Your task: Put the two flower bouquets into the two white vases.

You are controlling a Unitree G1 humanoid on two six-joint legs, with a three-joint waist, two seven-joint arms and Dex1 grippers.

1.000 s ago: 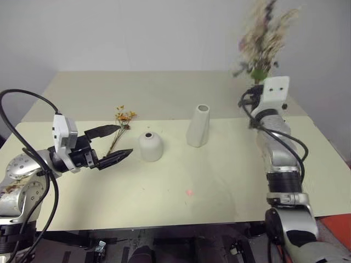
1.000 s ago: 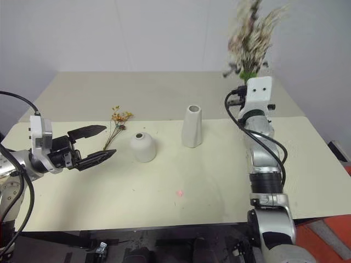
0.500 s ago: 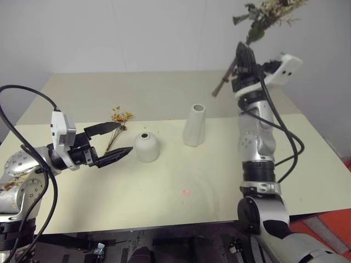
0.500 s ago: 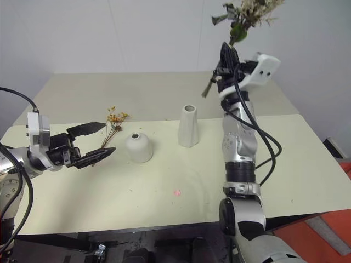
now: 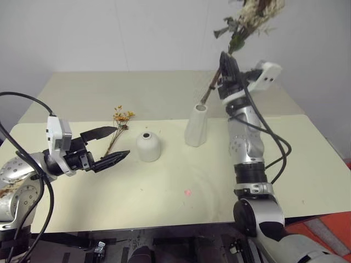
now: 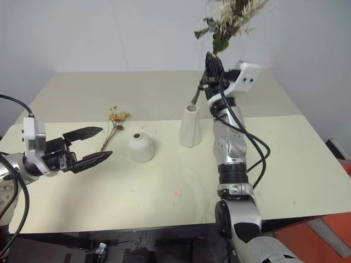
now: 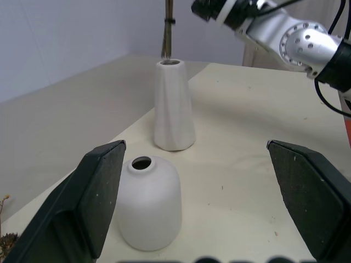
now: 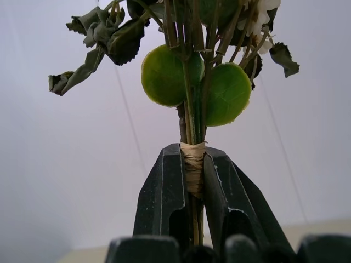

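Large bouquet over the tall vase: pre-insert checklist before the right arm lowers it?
1. Grip: right gripper shut on the large bouquet at its taped stems. Ok.
2. Stem ends at the mouth of the tall vase: right at the rim in the left wrist view; whether they are inside, cannot tell.
3. Tall vase upright on the table: ok.
4. Stems tilted, not in line with the vase: not ok.
5. Left gripper open and well off to the side, near the short vase: ok.
6. Small orange bunch lies on the table, away from the tall vase: ok.
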